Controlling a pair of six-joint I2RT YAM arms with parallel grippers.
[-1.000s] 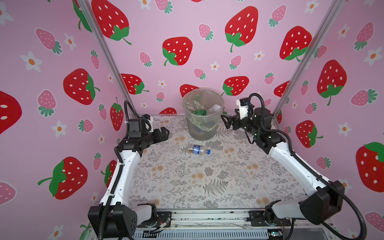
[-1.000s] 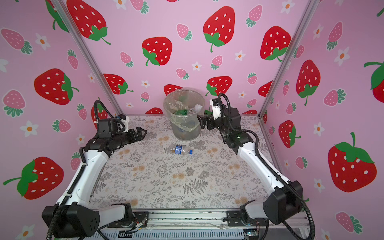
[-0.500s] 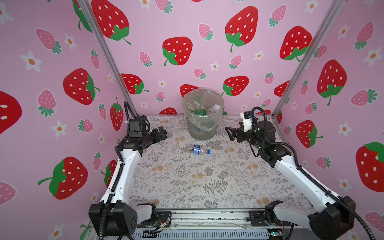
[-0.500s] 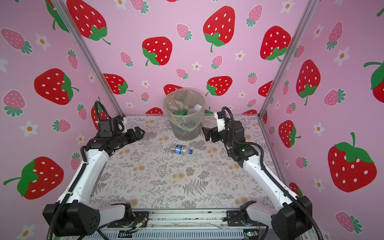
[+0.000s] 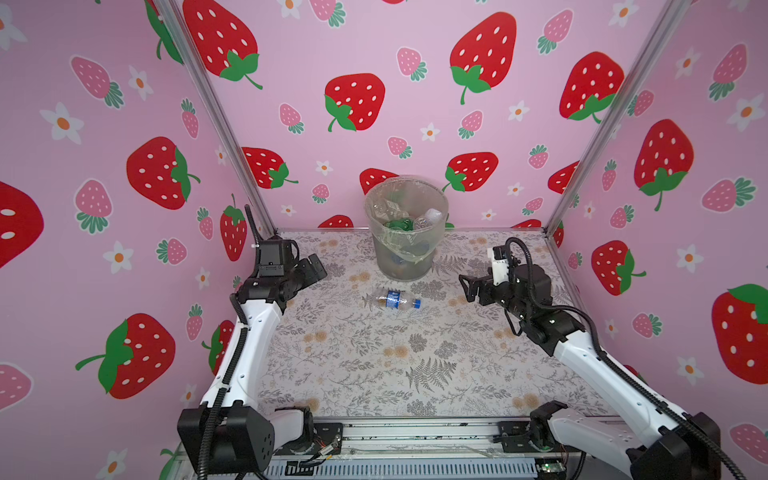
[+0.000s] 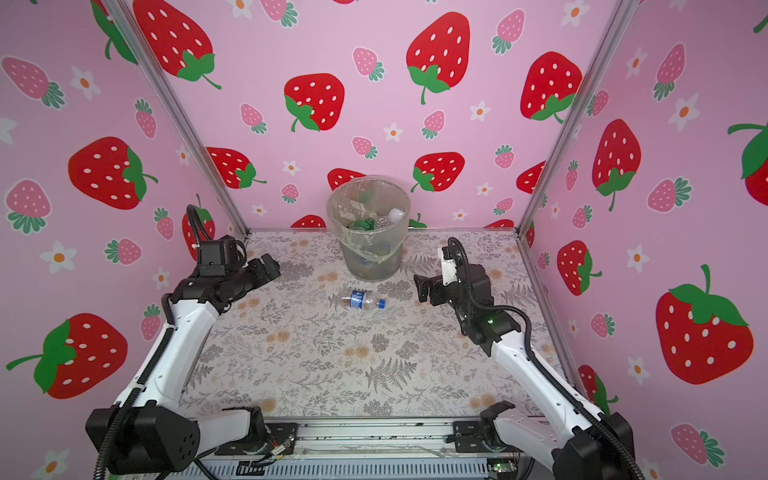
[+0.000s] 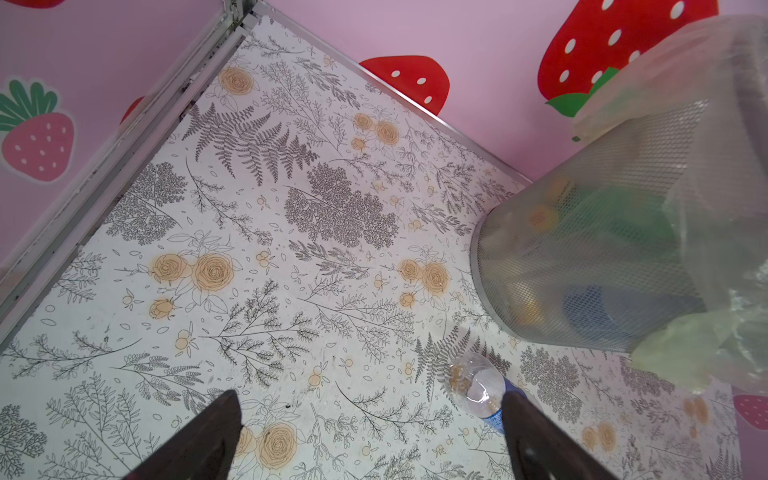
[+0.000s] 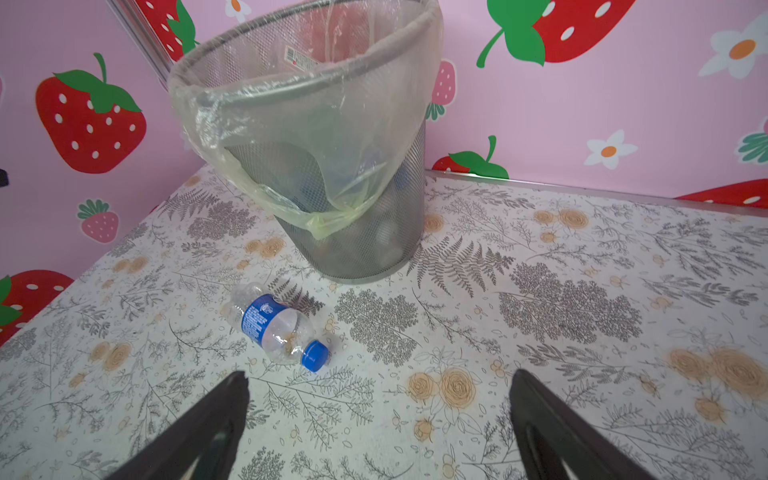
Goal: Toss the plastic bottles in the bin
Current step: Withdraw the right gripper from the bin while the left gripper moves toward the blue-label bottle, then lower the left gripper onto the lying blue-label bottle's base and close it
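Clear crumpled plastic with a blue label marks the one bottle [image 5: 392, 300] not yet binned: it is laid on its side on the table [image 5: 374, 365], just in front of the bin [image 5: 399, 266], cap [image 8: 314, 355] turned toward the right gripper [image 5: 466, 286]. That gripper and the left gripper [image 5: 318, 266] are both held wide and empty, each apart from the bottle. A roll away may be caused if the round body is pinched off-centre. The loose liner [image 8: 332, 166] could be snagged, or the bin tipped, if the rim is not cleared during the lift.
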